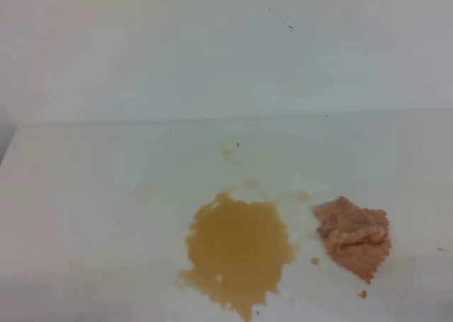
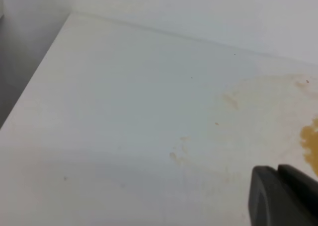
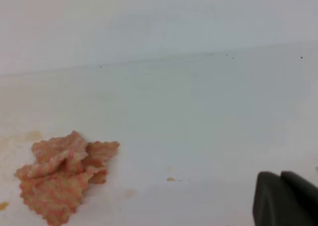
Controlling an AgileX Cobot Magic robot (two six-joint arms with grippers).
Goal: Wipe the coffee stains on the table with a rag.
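A tan-brown puddle of coffee stains (image 1: 237,251) lies on the white table (image 1: 85,194) near the front centre. Its edge (image 2: 310,136) shows at the right of the left wrist view, with faint brownish smears (image 2: 231,99) further out. The crumpled pinkish-orange rag (image 1: 354,237) lies just right of the puddle, apart from it; in the right wrist view the rag (image 3: 62,184) is at the lower left. My left gripper (image 2: 277,169) and right gripper (image 3: 280,174) each show only as dark fingertips pressed together, holding nothing. Neither appears in the exterior high view.
A white wall (image 1: 226,46) rises behind the table's back edge. Small brown specks (image 1: 362,294) lie beside the rag, and one speck (image 3: 170,179) lies to its right. The table's left edge (image 2: 35,82) drops off to a darker area.
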